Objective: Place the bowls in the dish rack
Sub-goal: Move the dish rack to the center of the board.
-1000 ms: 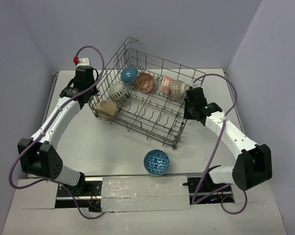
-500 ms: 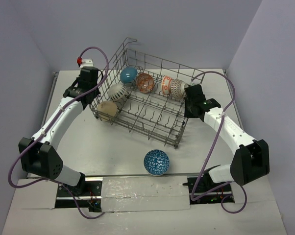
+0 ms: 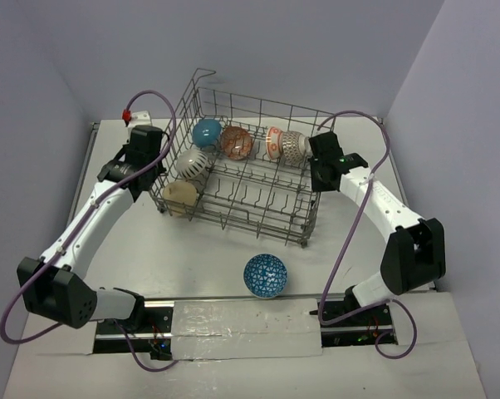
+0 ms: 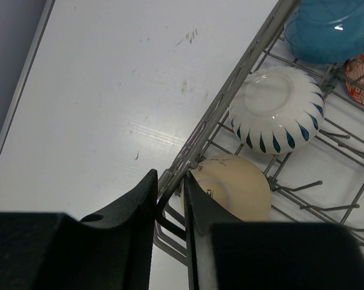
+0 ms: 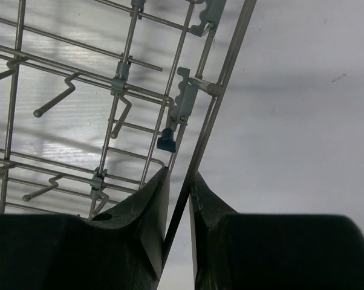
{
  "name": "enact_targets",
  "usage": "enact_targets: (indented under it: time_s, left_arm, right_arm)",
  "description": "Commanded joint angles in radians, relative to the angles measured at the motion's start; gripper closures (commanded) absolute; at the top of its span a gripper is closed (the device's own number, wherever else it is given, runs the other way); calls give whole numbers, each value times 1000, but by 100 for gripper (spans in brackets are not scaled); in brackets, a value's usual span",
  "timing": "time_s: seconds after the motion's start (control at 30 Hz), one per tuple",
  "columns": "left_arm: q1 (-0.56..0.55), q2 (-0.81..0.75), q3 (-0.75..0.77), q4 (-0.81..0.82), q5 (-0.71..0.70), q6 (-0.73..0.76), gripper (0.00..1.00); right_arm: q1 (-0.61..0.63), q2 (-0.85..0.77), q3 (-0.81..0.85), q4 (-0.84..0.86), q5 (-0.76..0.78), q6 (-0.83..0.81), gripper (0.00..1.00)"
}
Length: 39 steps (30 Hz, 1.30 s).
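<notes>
- White table (image 3: 200,241), lilac walls (image 3: 316,50).
- Grey wire dish rack (image 3: 258,204), upright tines, sits mid-table with six bowls (image 3: 236,142) inside.
- Left claw (image 4: 170,181) pinches its left rim, right claw (image 5: 181,178) the right.

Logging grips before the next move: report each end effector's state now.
Left end effector: shut on the dish rack rim.
Right end effector: shut on the dish rack rim.
</notes>
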State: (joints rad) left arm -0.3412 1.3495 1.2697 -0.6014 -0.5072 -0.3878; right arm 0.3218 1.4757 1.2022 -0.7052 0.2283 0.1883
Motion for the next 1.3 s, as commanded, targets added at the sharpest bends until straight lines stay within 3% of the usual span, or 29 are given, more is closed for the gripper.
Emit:
enact_targets:
  time_s: [0.0,0.77,1.27]
  left_arm:
    - [-91,-73,-29,-23,153,-57,100]
    - [-231,-228,-122,-95,102,-160,100]
    - [-269,-234,-135,-110,32,-177,100]
  right_arm:
    - [43,11,120,154,-182,-39,100]
    - [43,274,410,96,-224,-87,100]
    - [43,278,418,87,-277,-89,100]
